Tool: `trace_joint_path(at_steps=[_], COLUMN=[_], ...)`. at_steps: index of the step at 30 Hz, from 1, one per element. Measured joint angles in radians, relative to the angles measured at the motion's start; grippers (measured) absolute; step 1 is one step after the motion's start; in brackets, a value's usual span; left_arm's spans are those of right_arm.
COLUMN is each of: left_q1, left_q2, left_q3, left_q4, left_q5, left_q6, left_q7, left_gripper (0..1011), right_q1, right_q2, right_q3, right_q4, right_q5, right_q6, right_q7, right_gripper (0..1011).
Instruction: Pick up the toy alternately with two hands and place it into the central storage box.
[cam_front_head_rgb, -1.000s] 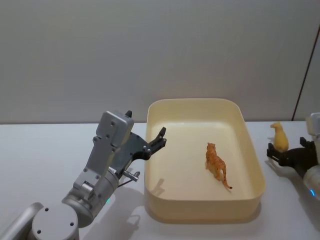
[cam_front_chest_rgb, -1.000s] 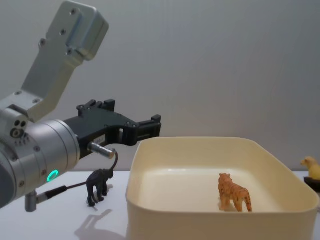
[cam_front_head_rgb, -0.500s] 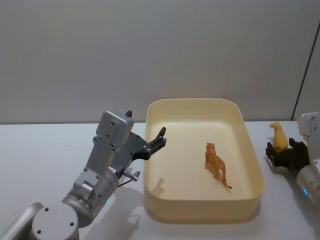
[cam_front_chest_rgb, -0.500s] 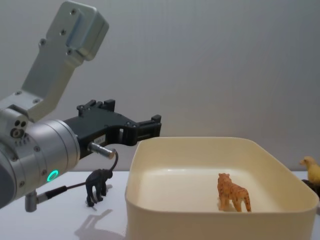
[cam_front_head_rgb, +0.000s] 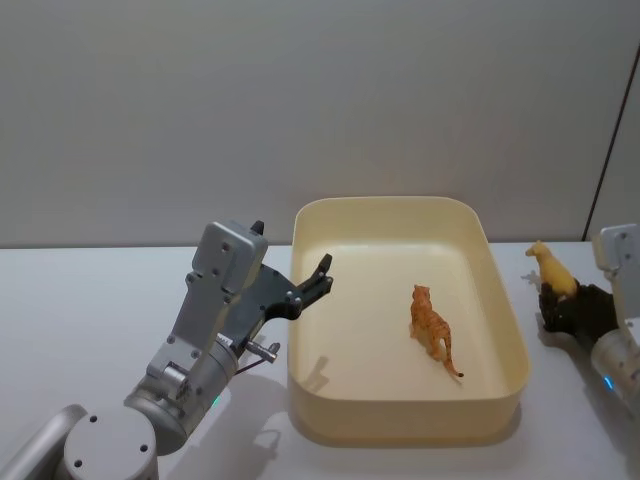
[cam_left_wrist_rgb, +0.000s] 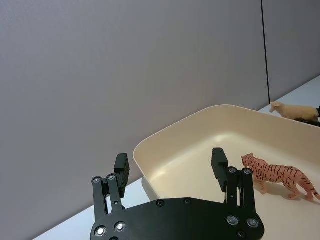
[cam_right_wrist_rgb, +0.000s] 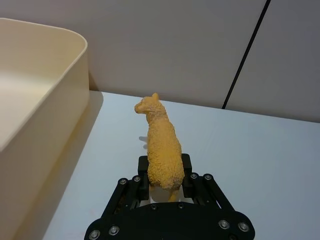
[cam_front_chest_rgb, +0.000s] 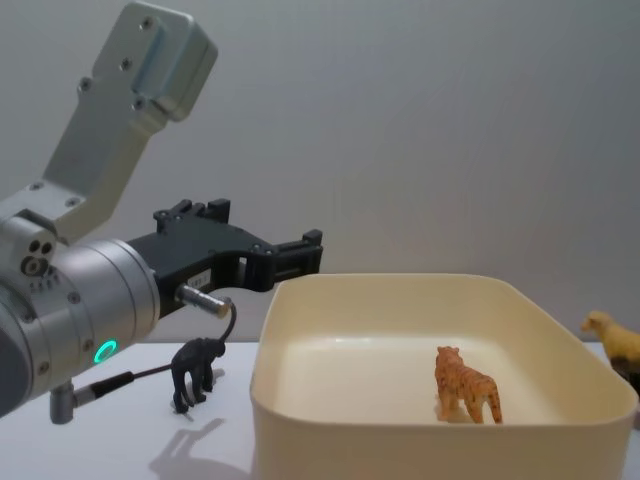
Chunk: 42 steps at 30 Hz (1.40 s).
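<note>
While beside the storage box (cam_front_head_rgb: 400, 425), the right pincer (cam_right_wrist_rgb: 165, 176) clamps a sheep (cam_right_wrist_rgb: 162, 145).

In the chest view the right edge cuts off the rear of the yellow sheep (cam_front_chest_rgb: 610, 338).

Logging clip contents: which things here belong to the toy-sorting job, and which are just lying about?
Job: cream storage box; orange tiger toy inside it; yellow sheep toy in right gripper; black monkey toy, left of box; left gripper, open.
Just there: white table; grey wall.
</note>
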Motion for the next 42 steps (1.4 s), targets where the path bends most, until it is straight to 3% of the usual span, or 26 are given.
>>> trace_joint_path(at_steps=[9,25,33,42], left_q1=[0.0,0.0,0.0,0.0], left_q2=[0.0,0.0,0.0,0.0], left_q3=[0.0,0.0,0.0,0.0], left_q4=[0.0,0.0,0.0,0.0], left_q5=[0.0,0.0,0.0,0.0], left_q6=[0.0,0.0,0.0,0.0], left_q7=[0.0,0.0,0.0,0.0], left_gripper=[1001,1001,1002,1002], right_q1=[-0.047,-0.17,-0.165,-0.103], right_q2=[0.019,0.078,0.075,0.024], right_q3=[0.02,0.08,0.076,0.026], right_q4=[-0.088,-0.377,-0.416,-0.391], right_q5=[0.046,0.178,0.196,0.174], right_q6=[0.008,0.06,0.093,0.123], right_q7=[0.0,0.018,0.064,0.137], right_gripper=[333,333,333,333])
